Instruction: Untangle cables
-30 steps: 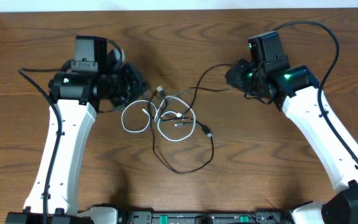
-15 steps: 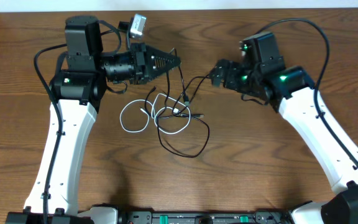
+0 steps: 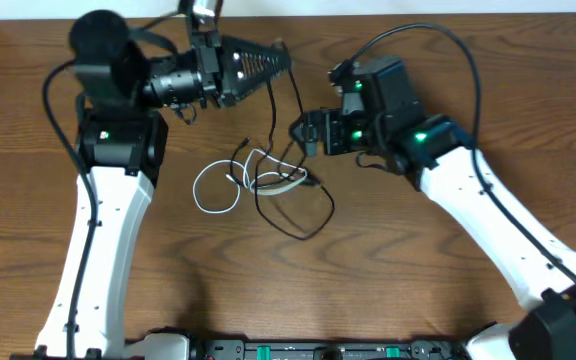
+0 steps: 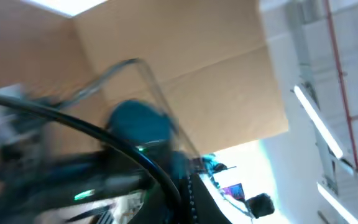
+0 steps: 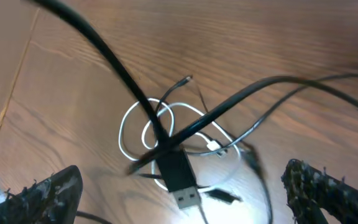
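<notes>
**Left gripper pinches 1 black cable up high; right gripper wide open beside the bundle**

From overhead I see the left gripper [image 3: 276, 58] held well above the far part of the surface [image 3: 368, 290], pointing right with its fingers pressed together. A thin black strand runs from its closed tips down to the bundle, so I read it as clamped on the black cable [image 5: 178, 169].

The right gripper [image 3: 303, 133] sits just right of that strand, at the far right of the bundle, with its jaws spread wide and nothing between them gripped. In the right wrist view its 2 fingers [image 5: 42, 196] stand far apart at the lower corners. The black cable hangs between them, close to the lens, with its USB plug [image 5: 185, 198] pointing down. I cannot tell whether the strand touches either finger.

The cables [image 3: 268, 180] lie bunched near the middle of the surface, between the 2 arms. The white cable [image 3: 198, 188] makes overlapping loops on the left of the bunch. A black loop [image 3: 313, 215] trails out toward the near right. Thin black strands cross over the white loops at the centre, and I cannot sort out which strand belongs to which cable.

The left wrist view is blurred and tilted up toward a cardboard wall and the room, so I get nothing about the grip from it.
</notes>
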Robot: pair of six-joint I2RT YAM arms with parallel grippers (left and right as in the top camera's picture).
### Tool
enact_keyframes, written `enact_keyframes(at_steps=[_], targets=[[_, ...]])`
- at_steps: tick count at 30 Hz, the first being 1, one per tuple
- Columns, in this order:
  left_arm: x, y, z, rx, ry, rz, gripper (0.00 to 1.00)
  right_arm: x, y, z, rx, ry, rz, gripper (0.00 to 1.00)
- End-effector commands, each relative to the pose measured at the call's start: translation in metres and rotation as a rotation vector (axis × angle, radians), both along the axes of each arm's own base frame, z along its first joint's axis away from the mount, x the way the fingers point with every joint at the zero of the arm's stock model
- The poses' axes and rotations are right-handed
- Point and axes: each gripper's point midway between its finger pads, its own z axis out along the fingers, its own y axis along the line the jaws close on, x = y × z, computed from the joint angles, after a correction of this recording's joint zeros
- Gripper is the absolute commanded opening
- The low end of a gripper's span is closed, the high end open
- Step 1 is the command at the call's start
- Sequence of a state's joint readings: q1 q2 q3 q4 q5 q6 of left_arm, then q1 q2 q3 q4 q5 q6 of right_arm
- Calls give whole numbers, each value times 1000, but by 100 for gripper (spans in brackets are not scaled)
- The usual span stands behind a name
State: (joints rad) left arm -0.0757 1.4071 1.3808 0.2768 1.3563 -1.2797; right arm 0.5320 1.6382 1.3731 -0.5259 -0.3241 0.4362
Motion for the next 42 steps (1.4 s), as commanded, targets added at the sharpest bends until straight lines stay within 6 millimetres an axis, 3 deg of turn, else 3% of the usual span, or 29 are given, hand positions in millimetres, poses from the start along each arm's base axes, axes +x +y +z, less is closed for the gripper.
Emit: enact_keyframes(at_steps=[1, 3, 7, 12, 15, 19, 25, 29, 36, 42], targets=[[-21, 2, 36, -60, 43, 3, 7, 1, 14, -25, -18, 45, 20, 99], [-25, 3, 44, -76, 36, 10, 7, 4, 18, -42, -18, 93, -4, 99], [-33, 4, 51, -90, 62, 12, 7, 12, 20, -73, -23, 169, -57, 68], [-40, 6, 58, -110, 112, 14, 8, 19, 5, -95, -59, 233, -147, 56], [-39, 8, 58, -111, 113, 22, 8, 15, 0, -93, -51, 265, -147, 58], [-31, 11, 61, -137, 126, 65, 8, 5, 9, -68, 53, 285, -59, 70], [-1, 25, 75, -284, 274, 223, 7, -29, 25, 4, 194, 53, 349, 84], [15, 39, 80, -341, 268, 327, 7, -56, 34, 44, 259, -64, 498, 85], [35, 66, 87, -413, 254, 468, 7, -81, 50, 63, 275, -105, 564, 86], [37, 68, 87, -423, 259, 478, 7, -99, 72, 70, 294, -143, 636, 84]])
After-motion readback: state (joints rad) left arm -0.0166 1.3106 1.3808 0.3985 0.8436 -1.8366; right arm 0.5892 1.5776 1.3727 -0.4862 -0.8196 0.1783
